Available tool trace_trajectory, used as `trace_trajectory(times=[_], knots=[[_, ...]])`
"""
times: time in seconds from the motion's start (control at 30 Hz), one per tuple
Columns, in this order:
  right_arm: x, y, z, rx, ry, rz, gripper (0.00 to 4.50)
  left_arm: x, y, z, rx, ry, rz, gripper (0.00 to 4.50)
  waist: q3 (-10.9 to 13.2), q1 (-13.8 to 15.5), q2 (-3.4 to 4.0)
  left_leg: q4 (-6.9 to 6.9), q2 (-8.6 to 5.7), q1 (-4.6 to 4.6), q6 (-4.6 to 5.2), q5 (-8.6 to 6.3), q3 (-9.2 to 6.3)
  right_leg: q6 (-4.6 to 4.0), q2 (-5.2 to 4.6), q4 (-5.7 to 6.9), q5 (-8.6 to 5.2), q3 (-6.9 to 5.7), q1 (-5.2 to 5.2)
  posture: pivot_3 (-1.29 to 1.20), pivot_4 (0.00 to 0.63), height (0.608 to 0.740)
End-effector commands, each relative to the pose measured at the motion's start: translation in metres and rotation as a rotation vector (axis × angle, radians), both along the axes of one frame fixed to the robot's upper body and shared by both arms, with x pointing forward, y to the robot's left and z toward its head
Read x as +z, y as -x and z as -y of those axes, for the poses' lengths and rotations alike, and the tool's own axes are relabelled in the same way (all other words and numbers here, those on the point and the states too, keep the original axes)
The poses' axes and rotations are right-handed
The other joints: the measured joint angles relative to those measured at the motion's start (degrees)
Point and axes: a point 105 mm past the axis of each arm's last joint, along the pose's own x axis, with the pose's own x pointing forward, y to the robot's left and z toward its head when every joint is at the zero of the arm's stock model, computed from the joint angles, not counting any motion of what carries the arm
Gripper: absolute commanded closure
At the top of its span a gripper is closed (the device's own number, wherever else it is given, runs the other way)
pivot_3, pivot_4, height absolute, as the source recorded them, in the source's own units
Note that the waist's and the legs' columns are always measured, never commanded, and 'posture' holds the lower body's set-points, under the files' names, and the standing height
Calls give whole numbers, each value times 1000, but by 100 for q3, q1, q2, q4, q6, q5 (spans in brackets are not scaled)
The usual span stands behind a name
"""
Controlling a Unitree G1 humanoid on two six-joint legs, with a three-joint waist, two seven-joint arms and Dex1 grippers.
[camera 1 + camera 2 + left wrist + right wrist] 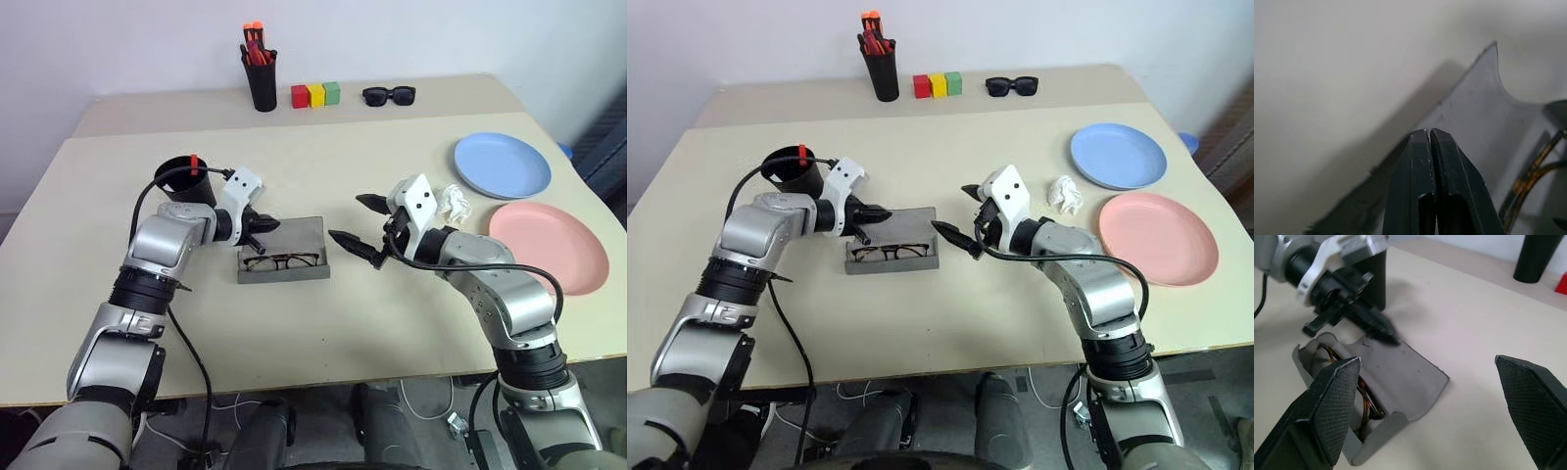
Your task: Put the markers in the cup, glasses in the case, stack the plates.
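The case [284, 253] lies open with the glasses [281, 261] inside, under the left gripper [271, 225], whose fingers are pressed together on its lid. The right gripper [358, 223] hovers spread just right. The right wrist view shows the lid's curved edge; the table [323, 333] is beige.

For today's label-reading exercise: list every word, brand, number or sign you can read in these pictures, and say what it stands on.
None can be read.
The coloured blocks, the black cup, the pen holder, the blue plate, the pink plate and the grey case are plain.
The left gripper and right gripper show no lettering.
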Motion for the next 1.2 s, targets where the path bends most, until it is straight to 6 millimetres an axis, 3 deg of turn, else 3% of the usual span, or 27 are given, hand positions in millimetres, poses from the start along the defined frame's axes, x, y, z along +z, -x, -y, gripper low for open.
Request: trace_trajectory(times=[0.03, 0.1, 0.2, 0.37, 0.6, 0.7, 0.93, 1.1, 1.2], knots=[[8, 1, -6, 21, -5, 48, 0, 43, -22, 0, 55, 18, 259, 4453, 0, 18, -1, 0, 0, 0, -1, 1, -1, 0, 0, 0, 0, 0, 0, 0, 150, 740], [8, 1, -6, 21, 0, 52, 0, 39, -26, 1, 82, 23, 258, 4453, 0, 15, -1, 1, 0, 0, -2, 1, 0, 0, -1, -1, 0, 0, 0, 0, 150, 740], [9, 1, -6, 22, 2, 62, 0, 18, -30, -3, 93, -36, 213, 4453, 0, -15, 0, 0, -1, 0, -1, 1, 1, 0, -1, -2, 0, 0, 1, 0, 150, 740], [10, 4, -8, 44, 0, 59, 0, -12, -21, 3, 38, -15, 21, 4453, 0, -15, 0, 0, -1, -2, -1, 1, 2, 0, 1, -1, 0, 0, -1, 0, 150, 740], [9, 4, -6, 26, -2, 58, 0, -3, -13, 4, 7, 38, -68, 4453, 0, -9, -1, 2, -1, -2, 0, 0, 1, 2, 1, -1, 1, 0, 0, 0, 150, 740], [9, 1, -6, 15, -1, 65, 0, 0, 4, 6, -67, 76, -158, 4453, 0, -34, -1, 1, -1, -3, 0, 0, 1, 2, 1, 0, 1, 0, -2, 0, 150, 740], [10, -3, -5, -2, 5, 77, 0, -15, 46, 0, -188, 14, -298, 4453, -1, -37, 1, 0, 0, 0, 0, 0, 0, 2, 1, 4, 1, 1, -3, 0, 150, 740], [10, -4, -4, -10, 10, 87, 0, -16, 60, 0, -207, -13, -277, 4453, -1, -29, 1, 0, 0, 1, 0, 0, 0, 2, 1, 5, 1, 1, -1, 0, 150, 740], [10, -6, -3, -23, 14, 97, 0, -11, 56, -1, -186, -33, -187, 4453, 0, -8, -1, 1, 1, -1, 0, 0, -2, 2, 1, 5, 1, 0, -2, 0, 150, 740]])
